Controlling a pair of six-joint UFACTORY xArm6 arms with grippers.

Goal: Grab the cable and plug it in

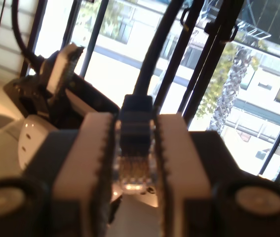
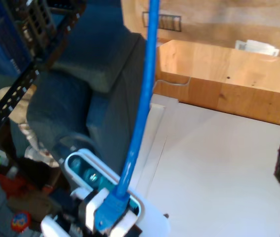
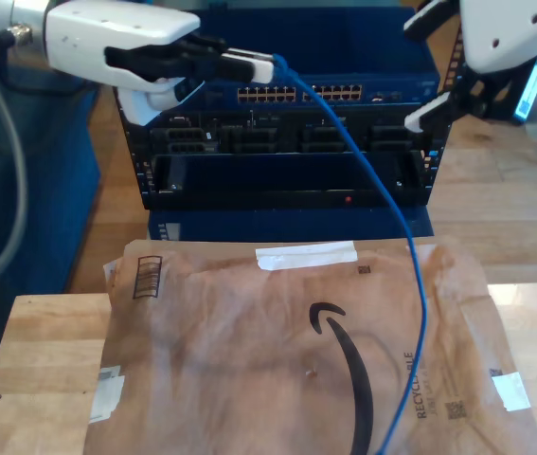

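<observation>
The exterior view looks down from in front and above over a brown paper bag [image 3: 306, 351] toward a switch rack [image 3: 287, 142]. The first wrist view sits close behind my first gripper [image 1: 136, 163], facing windows. The second wrist view looks away along the blue cable [image 2: 140, 113], which the exterior view shares.

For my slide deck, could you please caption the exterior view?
An end effector holds the blue cable's plug before the switch's port row.
</observation>
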